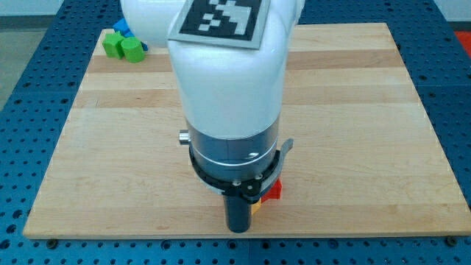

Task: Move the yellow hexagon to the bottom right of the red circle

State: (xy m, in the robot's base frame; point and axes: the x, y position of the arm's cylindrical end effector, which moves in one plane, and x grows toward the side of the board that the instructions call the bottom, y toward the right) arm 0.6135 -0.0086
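While my arm hides my tip, a red block (pixel 274 191) and a yellow sliver (pixel 255 207) show beside the rod (pixel 238 215).

— What sort of room am I driving this in?
— A lab bench, by the look: a blue perforated breadboard table (pixel 449 59) under a wooden board (pixel 353 110), and a printed fiducial marker (pixel 218 16) on my white arm (pixel 228 81).
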